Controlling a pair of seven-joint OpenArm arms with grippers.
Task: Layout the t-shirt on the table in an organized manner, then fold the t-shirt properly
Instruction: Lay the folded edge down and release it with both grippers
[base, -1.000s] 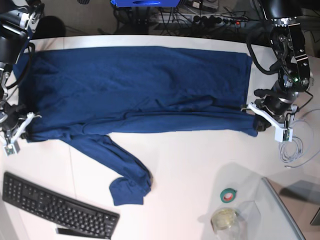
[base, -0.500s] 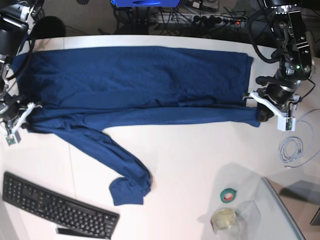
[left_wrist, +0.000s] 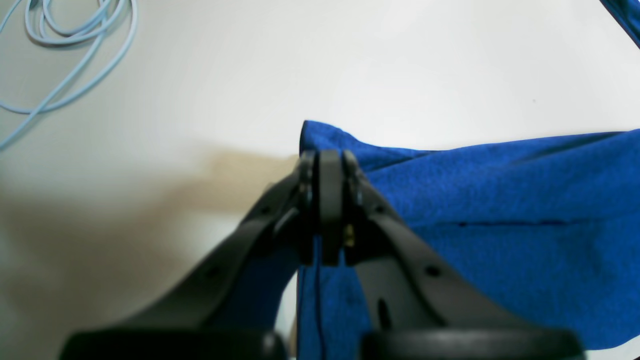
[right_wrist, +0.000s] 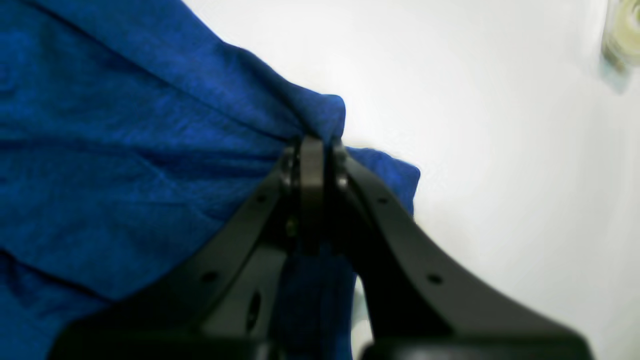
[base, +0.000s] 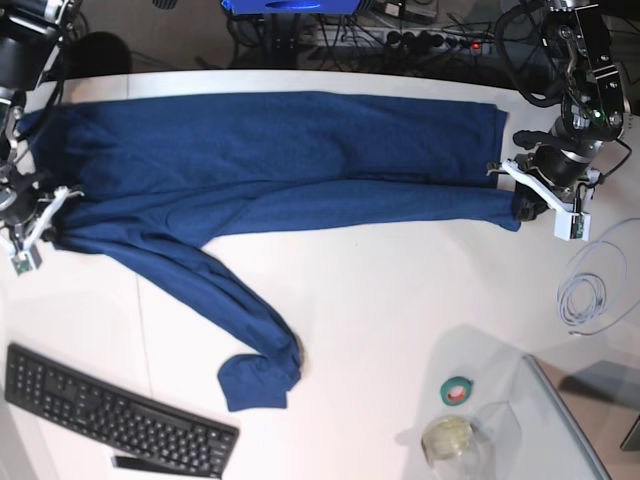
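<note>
Holding t-shirt (base: 280, 160) edge clamped in left end effector (base: 522, 208) and right end effector (base: 42, 232); fold carried further up-frame over counter (base: 400, 300), halving underway

- No text, label, brand, number or sign can be read in any view.
- The keyboard (base: 115, 412) has keys whose legends are too small to make out — nothing legible there.
- The t-shirt (base: 270, 170) is plain — no print shows on it.
</note>
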